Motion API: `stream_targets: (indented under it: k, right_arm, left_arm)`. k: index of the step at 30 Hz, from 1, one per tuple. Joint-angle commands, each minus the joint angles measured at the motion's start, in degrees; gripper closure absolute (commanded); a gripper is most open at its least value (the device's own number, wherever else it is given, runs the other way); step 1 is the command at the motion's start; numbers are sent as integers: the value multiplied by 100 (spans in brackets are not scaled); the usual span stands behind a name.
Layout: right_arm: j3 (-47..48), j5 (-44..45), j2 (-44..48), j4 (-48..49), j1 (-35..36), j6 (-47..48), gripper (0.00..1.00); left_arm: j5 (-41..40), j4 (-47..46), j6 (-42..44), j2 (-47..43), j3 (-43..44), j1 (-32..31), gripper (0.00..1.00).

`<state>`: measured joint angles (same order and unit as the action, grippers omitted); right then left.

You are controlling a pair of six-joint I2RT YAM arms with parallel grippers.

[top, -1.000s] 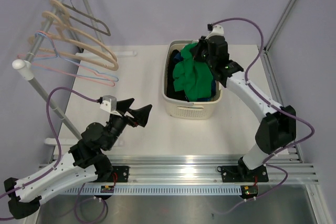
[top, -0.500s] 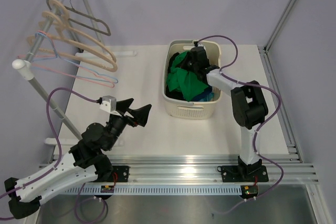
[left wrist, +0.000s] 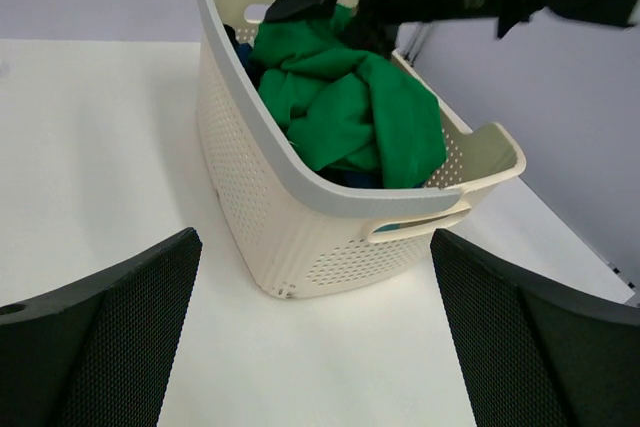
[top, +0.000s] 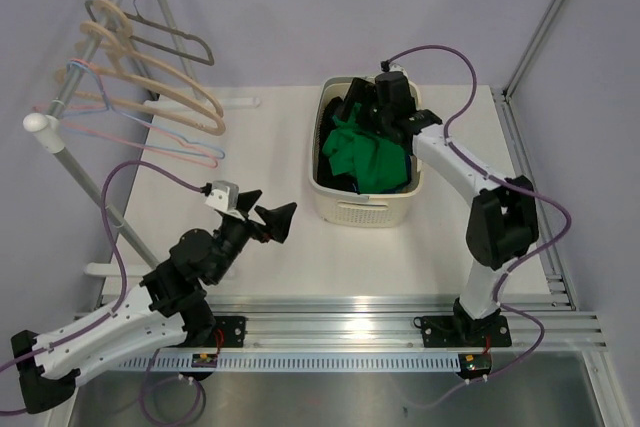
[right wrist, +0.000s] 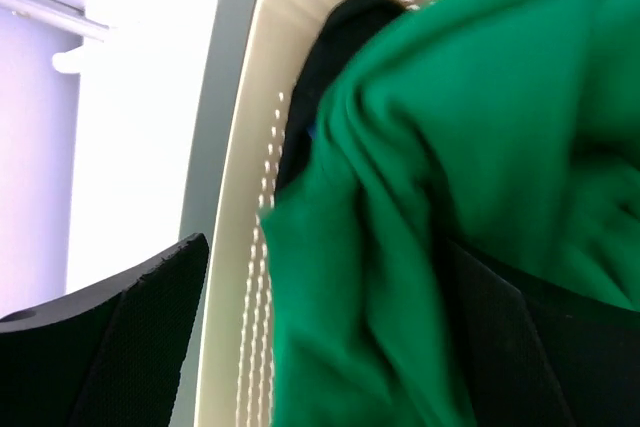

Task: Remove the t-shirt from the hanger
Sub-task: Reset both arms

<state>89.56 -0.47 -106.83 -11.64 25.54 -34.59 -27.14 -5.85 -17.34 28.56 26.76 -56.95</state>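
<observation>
The t-shirt (top: 365, 152) is green and lies crumpled in the basket (top: 362, 209), heaped over some dark clothes (right wrist: 335, 57). One fold lies inside the basket's near rim in the left wrist view. It is well apart from the hangers (top: 150, 87), which hang on the rack (top: 60, 127) at the far left. Every hanger that shows is bare, with no cloth on any of them.

The right tool (right wrist: 328, 245) hangs just over the far end of the basket, pointing down at the shirt. Its own camera shows its fingers (right wrist: 110, 327) spread wide to either side. The green cloth lies below the gap and is not pinched. I cannot tell whether a fingertip brushes the fabric.

The left tool (top: 268, 209) hovers over the worktop (top: 260, 147) near its own base, facing the basket. It is also spread wide and holds nothing.

Judging from how things lie, the main work looks done – the shirt is off its hanger and dropped in the basket. What seems left is small – lifting the right arm clear of the basket and perhaps bringing both arms back to rest. If a fold has snagged on a finger, the shirt could ride up with the arm, so a slow, straight lift would be the safer way out.
</observation>
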Motion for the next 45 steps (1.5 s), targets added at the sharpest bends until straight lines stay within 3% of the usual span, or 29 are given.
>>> stream_targets:
  k: [1,9,15,20,23,29,45]
  right_arm:
    - [142,757,1048,-1262,-40,575,0]
    - [-1519,1365,3172,-1376,-40,647,0]
    - [-2881,126,5090,-1235,21,251,0]
    - [-3997,819,7092,-1262,21,573,1]
    - [-4157,1110,7701,-1533,21,760,0]
    - [-4165,1032,8168,-1676,21,945,0]
    - [-4210,829,7782,-1596,21,980,1]
  left_arm:
    - [226,-224,143,167,285,-18,1]
    - [481,93,354,476,584,-18,1]
    - [761,23,433,440,576,-18,1]
    - [1149,57,337,475,663,-18,1]
    - [1333,58,372,379,672,-18,1]
    - [1465,-136,398,28,496,-9,1]
    - [1140,-312,495,-412,250,-18,1]
